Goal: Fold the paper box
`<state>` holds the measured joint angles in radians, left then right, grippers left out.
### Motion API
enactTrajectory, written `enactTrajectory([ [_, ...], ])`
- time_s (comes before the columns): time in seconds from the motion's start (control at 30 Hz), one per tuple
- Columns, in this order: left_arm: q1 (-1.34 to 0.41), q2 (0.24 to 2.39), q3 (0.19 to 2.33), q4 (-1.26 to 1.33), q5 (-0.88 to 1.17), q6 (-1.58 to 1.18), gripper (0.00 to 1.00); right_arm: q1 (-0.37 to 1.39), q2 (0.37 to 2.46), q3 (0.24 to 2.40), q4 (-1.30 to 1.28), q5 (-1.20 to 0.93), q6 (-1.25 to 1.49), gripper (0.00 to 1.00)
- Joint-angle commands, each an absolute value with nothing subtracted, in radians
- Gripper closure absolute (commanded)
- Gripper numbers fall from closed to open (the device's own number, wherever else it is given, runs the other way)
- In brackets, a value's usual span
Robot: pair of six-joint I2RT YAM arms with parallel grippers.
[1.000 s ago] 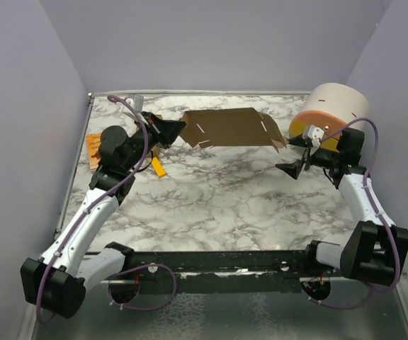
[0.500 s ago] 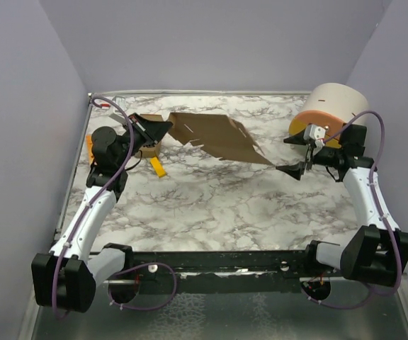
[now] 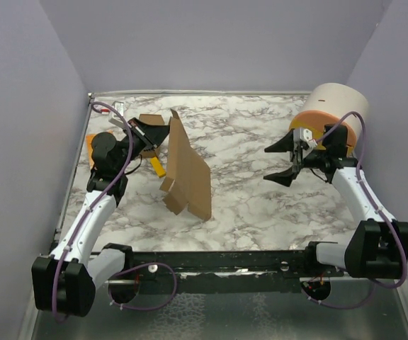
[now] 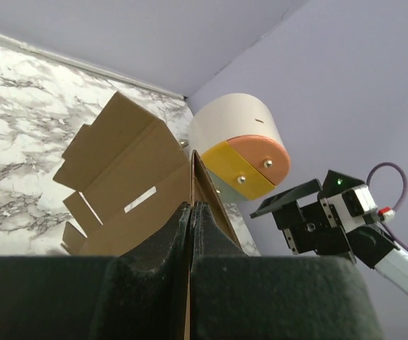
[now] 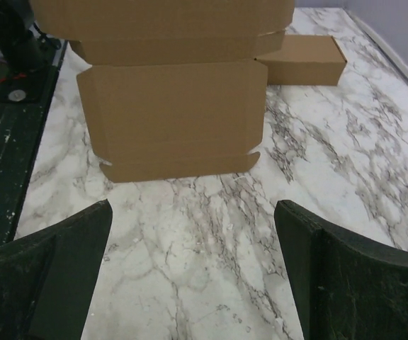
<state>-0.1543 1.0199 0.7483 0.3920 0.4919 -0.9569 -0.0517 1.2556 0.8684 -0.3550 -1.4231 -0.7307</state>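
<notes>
Paper box (image 3: pixel 190 177) swung upright off marble; left claw (image 3: pixel 163 135) pinching its notched brown cardboard edge; right claw (image 3: pixel 278 161) spread.

Surface: white marble-patterned tabletop with grey veins (image 3: pixel 261 205)
Left of centre: flat brown cardboard die-cut sheet (image 3: pixel 188 170), tilted up, lower edge on the marble
Far left: narrow closed brown cardboard box (image 5: pixel 303 60); thin yellow strip (image 3: pixel 158 168)
Left edge: small orange booklet (image 3: pixel 91 149)
Far right corner: white cylinder with orange-and-yellow end face (image 3: pixel 335 106)

Lavender walls (image 3: pixel 211 42) on three sides; white marble tabletop (image 3: pixel 246 205) (grey veining); even light.
</notes>
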Motion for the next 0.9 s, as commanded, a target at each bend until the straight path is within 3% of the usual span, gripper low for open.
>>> enactTrajectory([
  [0.0, -0.152, 1.010, 0.760, 0.376, 0.401, -0.974, 1.00, -0.019, 1.238, 0.857, -0.453, -1.581, -0.856, 0.01],
  [0.17, -0.158, 1.036, 0.831, 0.257, 0.294, -0.969, 1.00, 0.125, 1.270, 0.800, -0.168, -1.289, -0.562, 0.01],
  [0.23, -0.173, 1.051, 0.884, 0.184, 0.265, -0.910, 1.00, 0.154, 1.311, 0.815, -0.164, -1.215, -0.551, 0.01],
  [0.57, -0.265, 1.135, 1.013, -0.032, 0.101, -0.750, 1.00, 0.204, 1.363, 0.811, -0.169, -1.249, -0.554, 0.01],
  [0.87, -0.347, 1.334, 1.296, -0.206, -0.152, -0.849, 1.00, 0.270, 1.352, 0.809, -0.079, -1.232, -0.436, 0.01],
])
